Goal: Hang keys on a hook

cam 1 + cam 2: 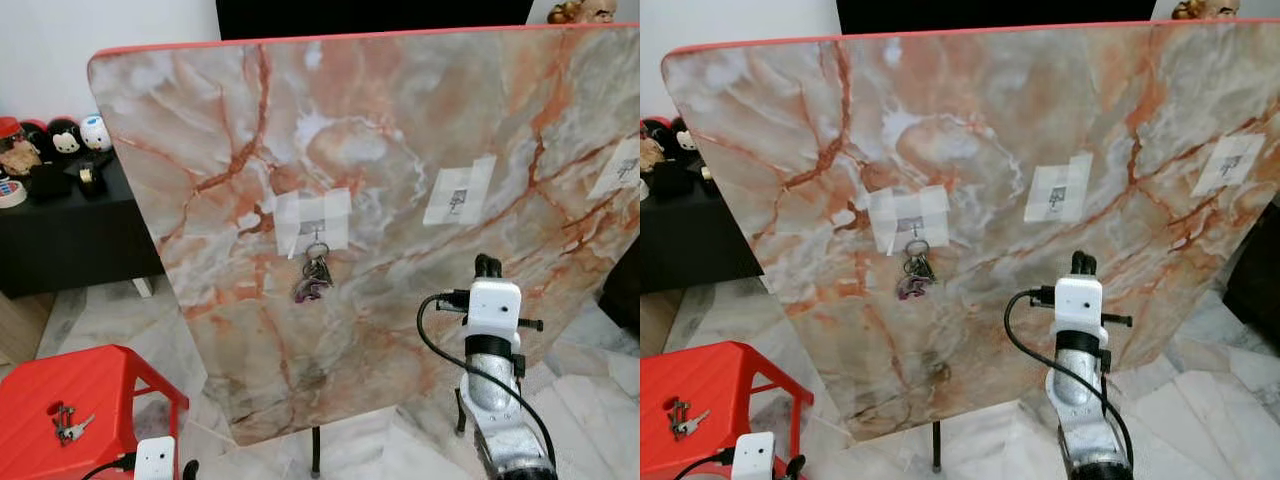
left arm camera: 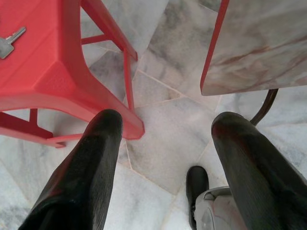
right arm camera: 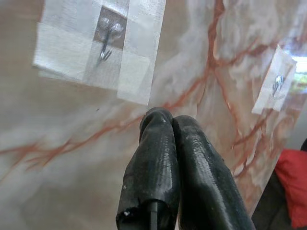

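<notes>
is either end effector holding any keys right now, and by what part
No. The right end effector is shut on nothing before the board; the left end effector is open over the floor. One bunch of keys hangs on a hook.

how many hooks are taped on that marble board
3, in a row across the board: the left hook with keys hanging from it, the middle hook bare, and the right hook by the picture's edge.

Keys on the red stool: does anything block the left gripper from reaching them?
Nothing visible does. The keys lie uncovered on the red stool, and the open left gripper hangs beside the stool above the floor.
</notes>
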Robot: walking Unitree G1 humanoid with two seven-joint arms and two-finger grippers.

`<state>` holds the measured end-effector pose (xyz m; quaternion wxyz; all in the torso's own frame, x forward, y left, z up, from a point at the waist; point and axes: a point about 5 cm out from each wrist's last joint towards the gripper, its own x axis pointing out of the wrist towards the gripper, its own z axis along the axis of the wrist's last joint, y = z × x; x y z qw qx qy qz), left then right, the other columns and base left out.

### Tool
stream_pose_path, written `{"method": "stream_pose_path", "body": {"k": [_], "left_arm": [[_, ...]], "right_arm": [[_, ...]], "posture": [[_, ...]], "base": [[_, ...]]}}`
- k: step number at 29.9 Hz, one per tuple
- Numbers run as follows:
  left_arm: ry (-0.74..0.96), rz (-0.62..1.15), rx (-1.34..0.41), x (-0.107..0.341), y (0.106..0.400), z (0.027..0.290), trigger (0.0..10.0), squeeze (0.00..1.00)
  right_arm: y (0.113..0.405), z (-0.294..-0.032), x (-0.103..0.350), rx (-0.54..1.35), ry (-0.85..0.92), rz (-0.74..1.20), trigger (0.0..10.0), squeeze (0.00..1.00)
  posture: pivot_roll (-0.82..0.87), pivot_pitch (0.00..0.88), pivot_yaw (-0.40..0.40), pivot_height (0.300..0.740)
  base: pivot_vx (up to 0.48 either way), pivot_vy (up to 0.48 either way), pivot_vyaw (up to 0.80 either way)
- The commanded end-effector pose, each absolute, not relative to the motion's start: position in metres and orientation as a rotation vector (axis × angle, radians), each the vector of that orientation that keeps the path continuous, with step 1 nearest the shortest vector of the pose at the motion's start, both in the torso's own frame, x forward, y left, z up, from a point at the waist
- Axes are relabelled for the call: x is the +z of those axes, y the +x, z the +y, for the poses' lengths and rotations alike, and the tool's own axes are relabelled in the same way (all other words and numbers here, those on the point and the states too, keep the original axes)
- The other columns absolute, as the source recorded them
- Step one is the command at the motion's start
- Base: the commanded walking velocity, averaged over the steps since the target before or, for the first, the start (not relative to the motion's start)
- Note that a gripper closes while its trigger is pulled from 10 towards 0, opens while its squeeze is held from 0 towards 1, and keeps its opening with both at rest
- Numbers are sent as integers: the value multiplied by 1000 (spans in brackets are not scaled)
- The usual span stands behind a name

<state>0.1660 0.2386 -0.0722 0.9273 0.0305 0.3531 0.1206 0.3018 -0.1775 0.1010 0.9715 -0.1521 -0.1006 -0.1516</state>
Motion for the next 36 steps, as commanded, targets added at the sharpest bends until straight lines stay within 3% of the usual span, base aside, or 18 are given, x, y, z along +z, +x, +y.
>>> {"method": "stream_pose_path", "body": {"k": [1, 10, 20, 36], "left_arm": [[74, 718, 236, -72, 167, 238, 10000, 0], [72, 713, 238, -71, 168, 237, 10000, 0], [77, 710, 236, -70, 169, 238, 10000, 0], [76, 710, 236, -70, 169, 238, 10000, 0]], "right_arm": [[306, -180, 105, -308, -304, -211, 10000, 0], [324, -173, 118, -272, -326, -242, 10000, 0], [324, -151, 120, -228, -356, -285, 10000, 0], [333, -154, 129, -246, -371, -305, 10000, 0]], "posture": [[16, 2, -40, 740], [24, 8, -38, 740], [24, 11, -34, 740], [23, 18, -34, 740]], "base": [[0, 0, 0], [0, 0, 0], [0, 0, 0], [0, 0, 0]]}}
